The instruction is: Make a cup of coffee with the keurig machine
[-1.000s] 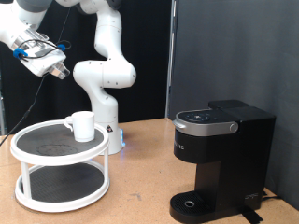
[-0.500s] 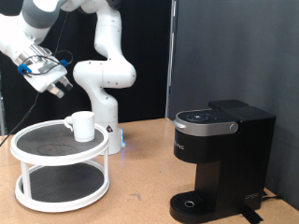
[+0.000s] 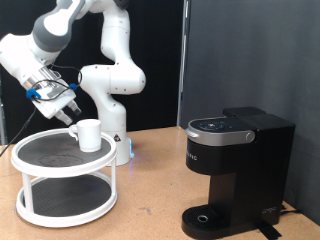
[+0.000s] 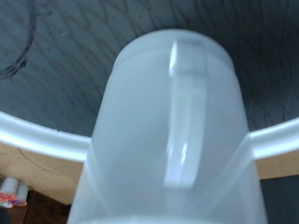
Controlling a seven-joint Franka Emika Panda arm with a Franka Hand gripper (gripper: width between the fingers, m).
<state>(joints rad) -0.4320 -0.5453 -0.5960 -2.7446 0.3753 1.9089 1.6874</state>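
The white cup (image 3: pixel 88 135) stands upright on the top shelf of a round white two-tier stand (image 3: pixel 40 165) at the exterior view's left. My gripper (image 3: pixel 68 115) hangs just above and to the left of the cup, close to it, with nothing seen between its fingers. In the wrist view the cup (image 4: pixel 168 140) fills the picture, its handle facing the camera, over the dark shelf surface; my fingers do not show there. The black keurig machine (image 3: pixel 235 170) stands at the exterior view's right with its lid down.
The white robot base (image 3: pixel 110 110) stands behind the stand. The stand's white rim (image 4: pixel 37 140) curves past the cup. A wooden table (image 3: pixel 150 200) lies between the stand and the machine. A dark curtain hangs behind.
My gripper has come down, from high at the exterior view's upper left to just beside the cup. The cup and machine have not moved.
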